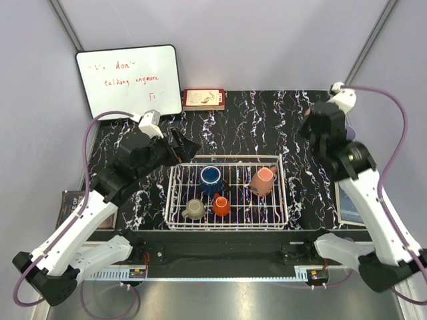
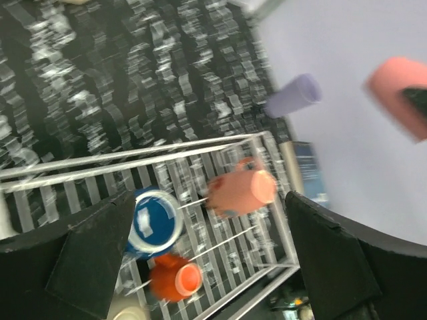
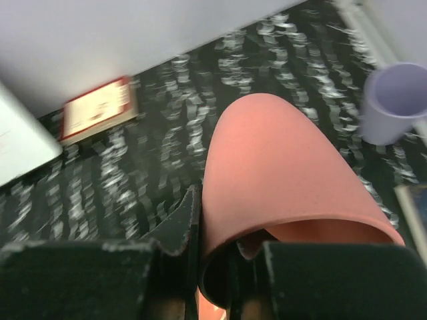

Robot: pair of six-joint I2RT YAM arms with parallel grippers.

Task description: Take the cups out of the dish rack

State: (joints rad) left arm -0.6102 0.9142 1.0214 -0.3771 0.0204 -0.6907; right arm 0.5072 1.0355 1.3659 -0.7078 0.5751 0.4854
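The white wire dish rack point(image 1: 279, 193) sits mid-table and holds a dark blue mug point(image 1: 211, 177), a pinkish-brown mug point(image 1: 263, 180) upside down, a beige mug point(image 1: 194, 209) and an orange cup point(image 1: 221, 205). My left gripper point(image 1: 185, 147) is open and empty above the rack's far left corner; its view shows the blue mug point(image 2: 155, 221), pinkish-brown mug point(image 2: 240, 191) and orange cup point(image 2: 175, 279) below. My right gripper point(image 3: 230, 267) is shut on the rim of the salmon-pink cup point(image 3: 280, 173), held above the table's far right. The lavender tumbler point(image 3: 393, 100) stands on the table beyond it.
A whiteboard point(image 1: 130, 80) leans at the back left, with a red book point(image 1: 204, 99) beside it. A blue booklet point(image 1: 350, 203) lies right of the rack and a dark card point(image 1: 70, 203) left of it. Grey walls close in both sides.
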